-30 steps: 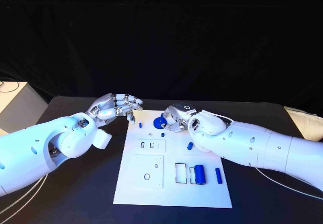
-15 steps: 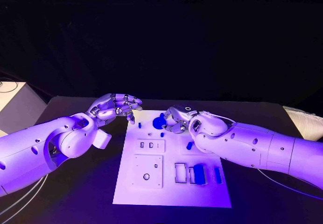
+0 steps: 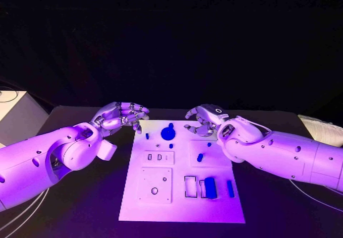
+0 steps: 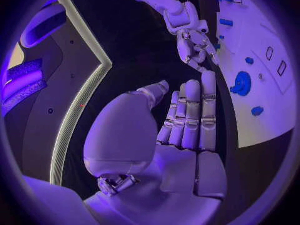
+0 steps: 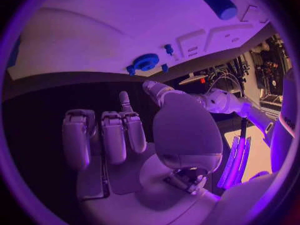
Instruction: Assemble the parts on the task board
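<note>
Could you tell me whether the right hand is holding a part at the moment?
No. The right hand holds nothing: its fingers are apart with bare space between them, clear of the task board.

Blue parts (image 3: 168, 132) on white task board (image 3: 179, 206)

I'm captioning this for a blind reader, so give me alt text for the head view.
A white task board lies on a black table with small blue parts on it. The left hand and right hand hover empty at its far end.
</note>
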Robot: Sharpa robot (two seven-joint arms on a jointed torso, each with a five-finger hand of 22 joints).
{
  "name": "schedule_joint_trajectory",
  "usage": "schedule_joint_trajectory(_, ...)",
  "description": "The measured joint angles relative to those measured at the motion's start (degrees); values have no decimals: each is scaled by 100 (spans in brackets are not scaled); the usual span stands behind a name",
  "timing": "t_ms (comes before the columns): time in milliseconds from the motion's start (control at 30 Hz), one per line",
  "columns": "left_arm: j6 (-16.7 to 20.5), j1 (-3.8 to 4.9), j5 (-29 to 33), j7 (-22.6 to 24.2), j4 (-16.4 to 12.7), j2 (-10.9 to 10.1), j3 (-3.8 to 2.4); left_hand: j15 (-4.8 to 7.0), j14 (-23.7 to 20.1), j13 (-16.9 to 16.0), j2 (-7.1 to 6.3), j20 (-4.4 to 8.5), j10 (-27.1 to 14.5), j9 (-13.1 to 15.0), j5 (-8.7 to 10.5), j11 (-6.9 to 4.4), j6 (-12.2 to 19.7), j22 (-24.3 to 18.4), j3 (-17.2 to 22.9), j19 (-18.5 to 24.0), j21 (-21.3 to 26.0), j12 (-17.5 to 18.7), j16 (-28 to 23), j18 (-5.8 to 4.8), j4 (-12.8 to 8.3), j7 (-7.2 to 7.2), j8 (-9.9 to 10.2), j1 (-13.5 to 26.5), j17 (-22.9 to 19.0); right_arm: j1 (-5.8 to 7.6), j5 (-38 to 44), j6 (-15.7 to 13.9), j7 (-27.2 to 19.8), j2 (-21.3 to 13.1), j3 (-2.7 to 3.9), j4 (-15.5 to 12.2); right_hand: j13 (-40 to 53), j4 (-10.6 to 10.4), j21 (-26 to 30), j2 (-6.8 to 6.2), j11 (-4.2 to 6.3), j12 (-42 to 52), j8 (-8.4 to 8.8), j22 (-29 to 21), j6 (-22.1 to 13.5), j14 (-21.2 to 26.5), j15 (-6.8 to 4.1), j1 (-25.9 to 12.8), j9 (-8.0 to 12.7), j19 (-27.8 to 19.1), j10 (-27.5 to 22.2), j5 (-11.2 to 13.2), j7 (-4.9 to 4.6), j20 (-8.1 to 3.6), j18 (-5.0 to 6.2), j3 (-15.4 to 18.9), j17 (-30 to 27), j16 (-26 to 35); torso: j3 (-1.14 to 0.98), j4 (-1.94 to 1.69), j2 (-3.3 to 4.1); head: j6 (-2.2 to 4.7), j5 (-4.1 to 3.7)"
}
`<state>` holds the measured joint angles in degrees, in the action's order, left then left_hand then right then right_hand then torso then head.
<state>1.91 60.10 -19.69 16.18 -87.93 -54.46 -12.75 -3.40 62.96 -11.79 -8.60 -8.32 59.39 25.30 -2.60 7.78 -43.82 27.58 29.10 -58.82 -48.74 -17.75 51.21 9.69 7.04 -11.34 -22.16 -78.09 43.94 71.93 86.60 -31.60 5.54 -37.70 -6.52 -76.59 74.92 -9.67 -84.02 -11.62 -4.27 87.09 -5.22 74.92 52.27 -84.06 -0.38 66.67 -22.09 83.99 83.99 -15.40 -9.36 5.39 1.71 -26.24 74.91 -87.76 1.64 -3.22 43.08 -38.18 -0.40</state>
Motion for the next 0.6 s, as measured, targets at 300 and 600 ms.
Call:
schedule_joint_trajectory(300,1,-20,-1,7,104,80,0,21,-21,0,0,1,0,5,0,0,0,0,16,-1,0,0,0,0,-16,0,0,0,-6,189,-1560,303,-1155,-855,10,-20,-1,417,271,-114,-42,-145,49,-1,-36,14,28,520,13,-19,2,142,-36,38,0,-89,0,56,-24,62,-66,69,-105)
schedule_joint_trajectory(600,0,-95,-2,22,179,116,0,21,-21,0,0,-12,0,5,0,0,0,-5,16,12,0,0,-22,0,-16,0,0,0,-6,177,-2110,958,-1703,-1278,10,232,-1,638,294,-233,-42,-173,71,-1,-74,-6,48,686,19,1,2,122,-48,58,0,-55,0,56,-72,101,-102,96,-187)
